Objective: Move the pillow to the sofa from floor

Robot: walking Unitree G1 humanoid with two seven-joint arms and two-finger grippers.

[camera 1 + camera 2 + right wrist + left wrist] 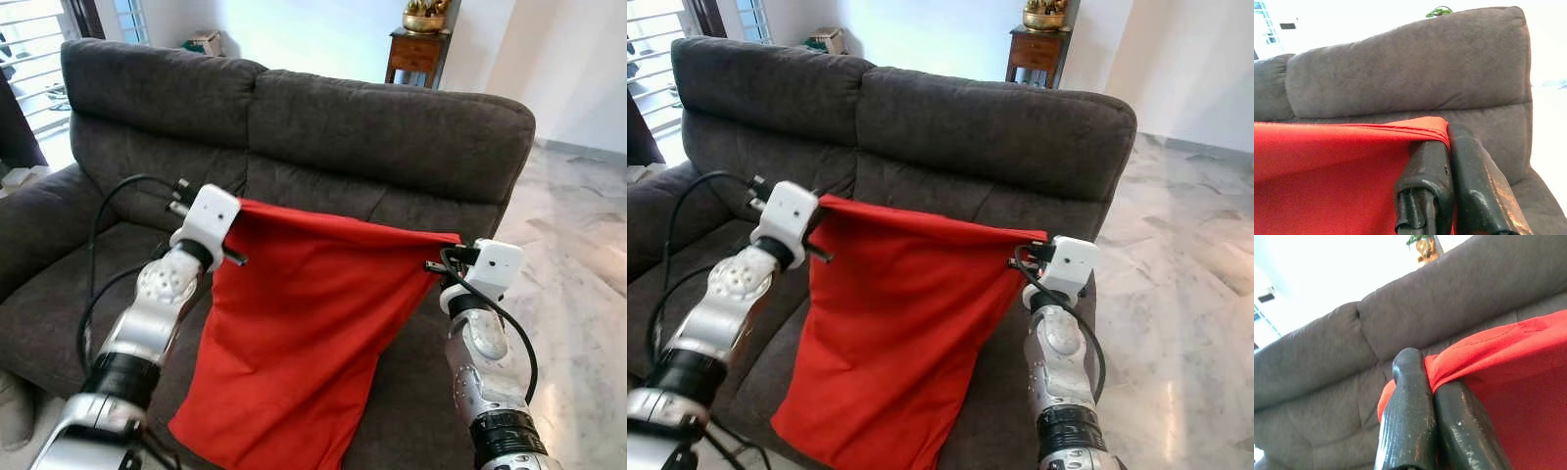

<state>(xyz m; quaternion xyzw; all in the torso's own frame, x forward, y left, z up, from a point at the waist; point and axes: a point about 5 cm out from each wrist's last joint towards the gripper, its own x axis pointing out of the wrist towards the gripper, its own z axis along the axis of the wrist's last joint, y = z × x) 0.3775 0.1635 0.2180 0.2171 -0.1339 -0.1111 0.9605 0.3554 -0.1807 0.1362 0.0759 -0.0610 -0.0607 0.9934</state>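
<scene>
Home living room: grey sofa [294, 127], marble floor [578, 245], wooden side table [416, 54]

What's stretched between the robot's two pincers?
The red pillow, its top edge pinched by the left pincer and right pincer, seen in both eye views.

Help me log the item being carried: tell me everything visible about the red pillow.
The red pillow looks like a limp, plain red fabric piece with a stitched seam along its top edge. It hangs stretched between two upper corners: the left claw is shut on one, the right claw on the other. Its top edge runs taut and nearly level, and its body droops in folds before the grey sofa, above the seat.
</scene>
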